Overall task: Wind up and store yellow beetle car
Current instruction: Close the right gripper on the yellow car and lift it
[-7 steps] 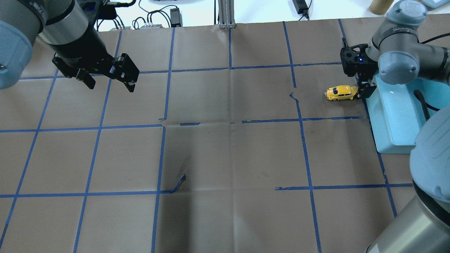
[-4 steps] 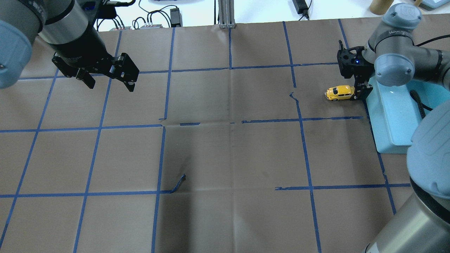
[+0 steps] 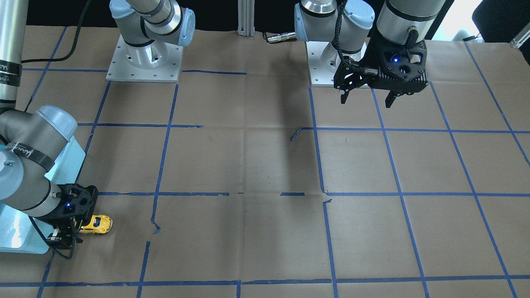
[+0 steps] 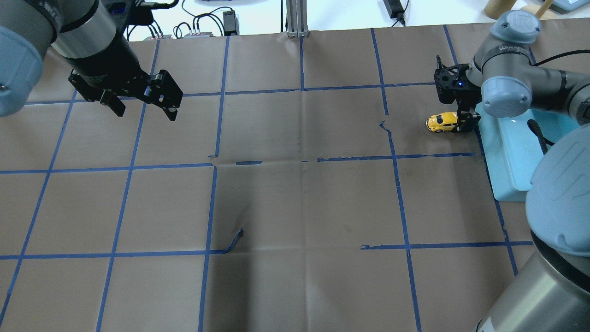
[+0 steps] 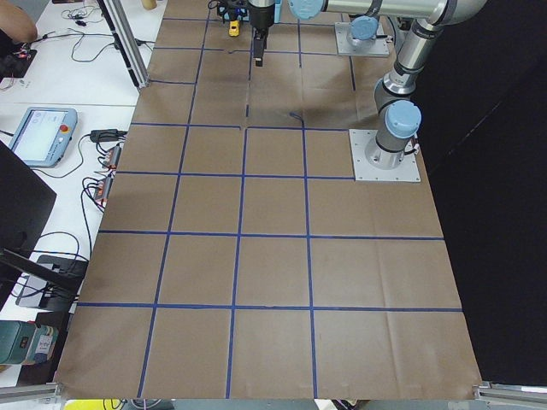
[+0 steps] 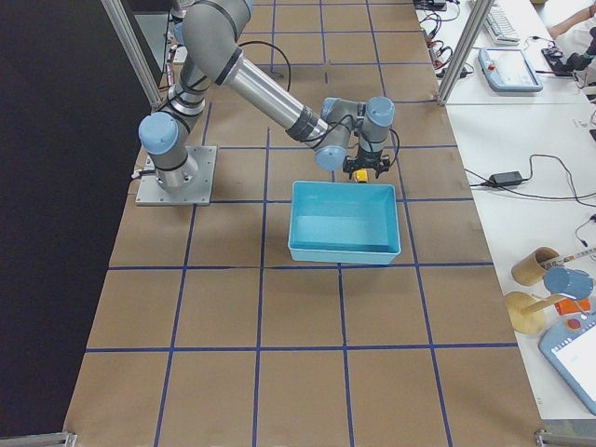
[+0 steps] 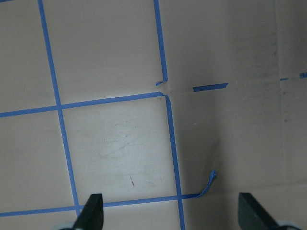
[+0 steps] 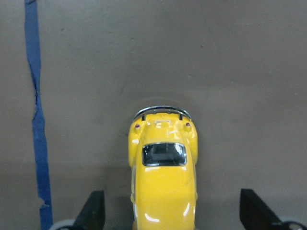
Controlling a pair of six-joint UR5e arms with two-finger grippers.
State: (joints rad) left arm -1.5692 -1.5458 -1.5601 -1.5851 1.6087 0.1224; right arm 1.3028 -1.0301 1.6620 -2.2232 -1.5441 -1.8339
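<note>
The yellow beetle car (image 4: 441,121) stands on its wheels on the brown paper, just left of the blue bin. It also shows in the front view (image 3: 98,224) and the right wrist view (image 8: 162,172). My right gripper (image 4: 462,122) is open and low over the car's bin-side end, with a finger (image 8: 93,211) on each side and not touching it. My left gripper (image 4: 144,105) is open and empty, held high over the far left of the table, and shows in the front view (image 3: 366,100) as well.
A light blue bin (image 4: 511,157) sits at the right edge, right next to the car. Blue tape lines cross the paper, with loose torn ends (image 4: 234,240). Cables and power bricks (image 4: 203,25) lie beyond the far edge.
My right gripper has moved left, away from the bin and further over the car. The car and the left arm have not moved.
</note>
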